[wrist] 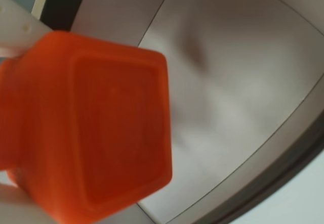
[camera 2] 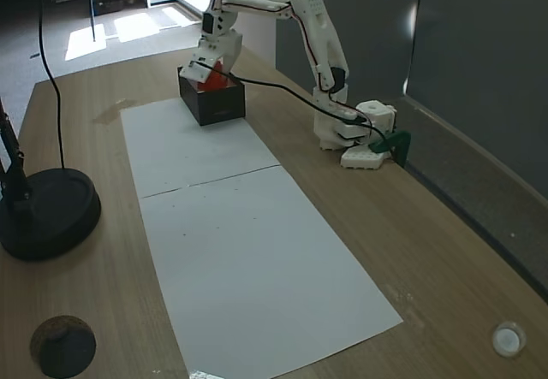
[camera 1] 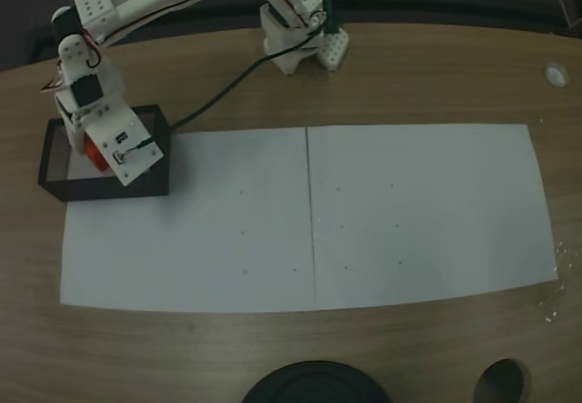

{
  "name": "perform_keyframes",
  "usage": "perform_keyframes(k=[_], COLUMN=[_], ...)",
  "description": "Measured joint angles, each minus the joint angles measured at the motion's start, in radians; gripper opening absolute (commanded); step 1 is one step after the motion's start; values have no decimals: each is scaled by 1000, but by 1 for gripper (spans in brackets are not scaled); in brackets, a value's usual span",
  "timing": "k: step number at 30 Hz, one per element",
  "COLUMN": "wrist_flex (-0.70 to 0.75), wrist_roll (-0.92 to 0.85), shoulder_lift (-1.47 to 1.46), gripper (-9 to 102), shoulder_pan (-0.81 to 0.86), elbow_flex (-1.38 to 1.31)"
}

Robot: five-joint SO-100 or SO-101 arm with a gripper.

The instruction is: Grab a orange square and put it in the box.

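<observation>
Orange square looks light, stiff and smooth; my claw opens around its flat sides above the box, upper left.

Readable text: you have none to read in any of the three views.
Orange-red rounded plastic cube: in the wrist view its near face shows you only a recessed square panel, blurred, with no letters or numbers you can make out.
Shallow black-walled box with the pale inside: its walls are plain in both fixed views; no label for you to read.
White paper sheets on the wooden table: you see only a few tiny dark specks, no print.
White plastic arm: no brand or number is legible to you at this size.
</observation>
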Motion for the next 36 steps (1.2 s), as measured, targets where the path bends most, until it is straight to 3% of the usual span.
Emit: perform_keyframes(k=[8, 13, 15, 17, 23, 32, 36], wrist_flex=[12, 158, 244, 314, 331, 331, 290], wrist_roll=[-2, -2, -2, -2, 77, 133, 133], shoulder_lift=[0, 15, 54, 120, 454, 1055, 1344], gripper=[28, 4, 0, 0, 0, 0, 0], shoulder_pan=[8, -25, -69, -140, -373, -960, -1077], elbow_flex=[-37, -141, -198, -239, -146, 316, 509])
